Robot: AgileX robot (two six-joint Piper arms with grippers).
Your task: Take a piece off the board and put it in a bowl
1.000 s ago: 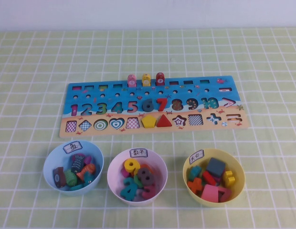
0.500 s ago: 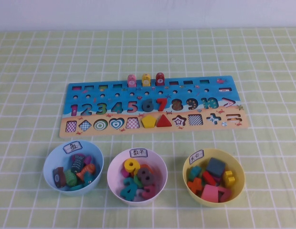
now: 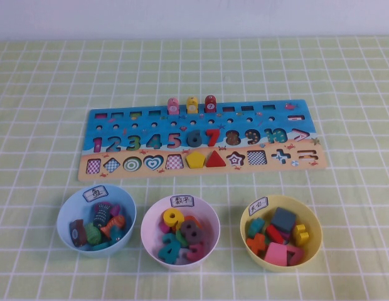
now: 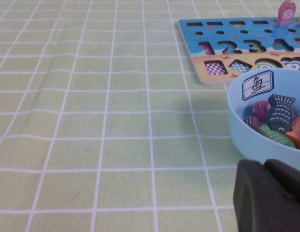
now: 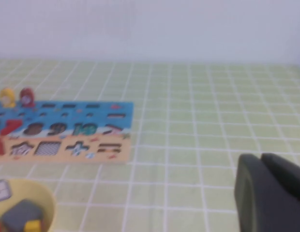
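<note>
The board (image 3: 201, 139) lies flat mid-table, blue above and tan below, with numbers and shape cut-outs; it also shows in the left wrist view (image 4: 222, 46) and the right wrist view (image 5: 67, 137). The yellow bowl (image 3: 314, 221) stands front right, holding several blocks, among them a small red oblong bar (image 3: 274, 234). I cannot make out a red bar on the board. Only my left gripper shows in the high view. My left gripper (image 4: 263, 166) is shut and empty, low beside the light blue bowl (image 4: 247, 130). My right gripper (image 5: 260, 158) is shut and empty, to the right of the yellow bowl (image 5: 46, 200).
A light blue bowl (image 3: 72, 207) of fish pieces stands front left and a pink-white bowl (image 3: 150, 219) of numbers front centre. Three small pegs (image 3: 192, 105) stand on the board's far edge. A green checked cloth (image 3: 50, 81) covers the table.
</note>
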